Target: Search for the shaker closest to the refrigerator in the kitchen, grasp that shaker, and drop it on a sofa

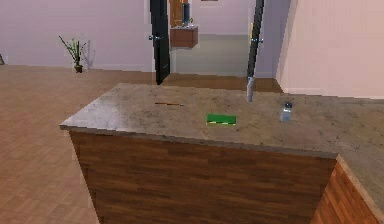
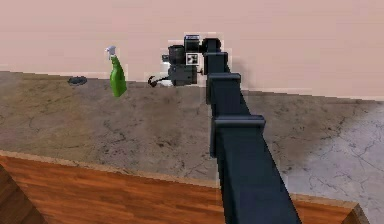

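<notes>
My gripper (image 2: 165,76) hangs near the green spray bottle (image 2: 117,74); a sideways slip could topple it. What my fingers hold, I cannot tell.

You're in a home kitchen: a stone-topped bench (image 1: 140,110) with wood-panelled sides carries a small shaker (image 1: 286,111), a flat green pad (image 1: 222,120) and, in the arm side view, a green spray bottle (image 2: 117,75). Beyond the bench you have a reddish-brown floor (image 1: 40,120), a potted plant (image 1: 74,52) against a pale wall (image 1: 100,25), and an open doorway (image 1: 205,45) into another room.
</notes>
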